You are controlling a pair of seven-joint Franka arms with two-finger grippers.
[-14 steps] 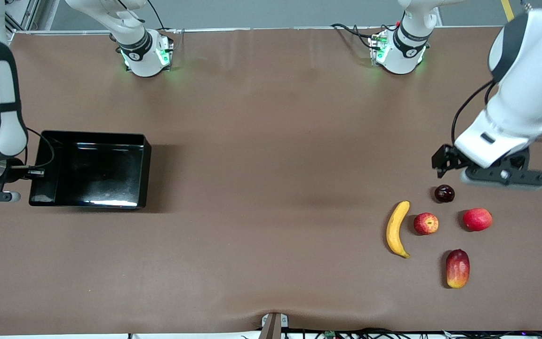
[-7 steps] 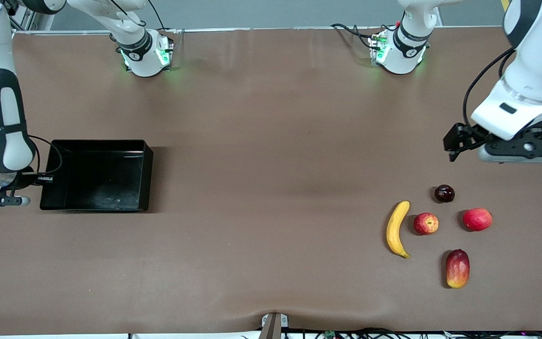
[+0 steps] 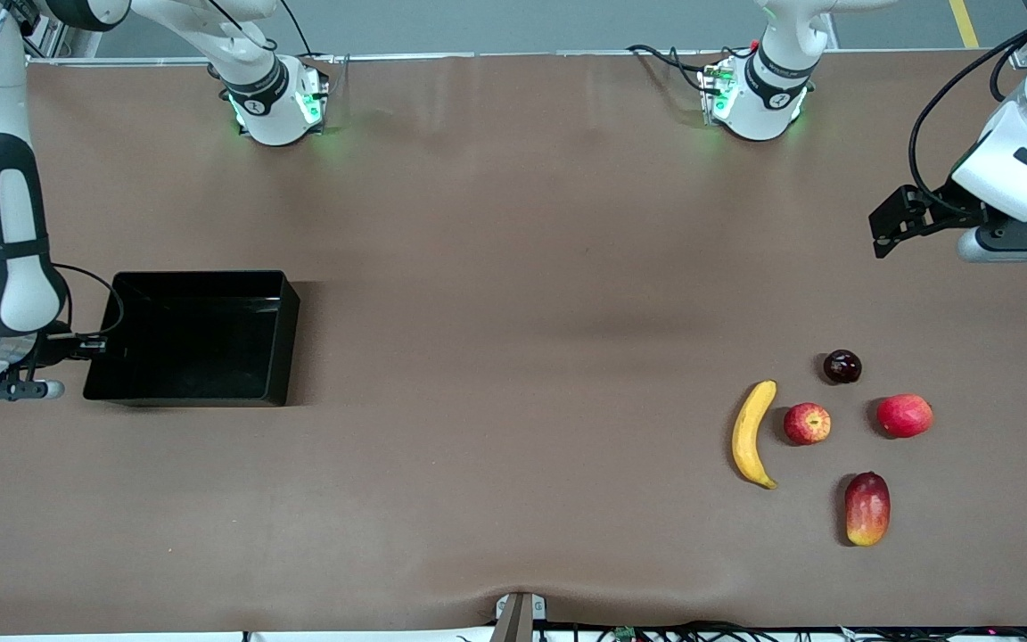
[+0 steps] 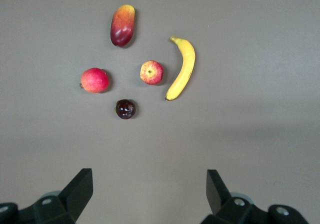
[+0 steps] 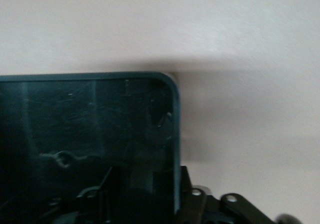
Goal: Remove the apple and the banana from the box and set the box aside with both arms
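The black box (image 3: 193, 343) is at the right arm's end of the table. My right gripper (image 3: 90, 346) is opening on its end wall; the right wrist view shows the wall (image 5: 175, 149) between the fingers. The yellow banana (image 3: 750, 434) and the small streaked apple (image 3: 807, 423) lie side by side on the table at the left arm's end. They also show in the left wrist view, banana (image 4: 182, 69) and apple (image 4: 151, 72). My left gripper (image 3: 1013, 242) is open and empty, up in the air over bare table, off to the side of the fruits (image 4: 150, 194).
A dark plum (image 3: 842, 366), a plainer red round fruit (image 3: 904, 415) and a red-yellow mango (image 3: 866, 508) lie round the apple. The brown table (image 3: 513, 312) spreads wide between box and fruits. Both arm bases stand along the table's edge farthest from the front camera.
My right gripper has carried the box toward the front camera and a little toward the table's middle. My left gripper has drawn up and away from over the fruits, toward the bases' edge.
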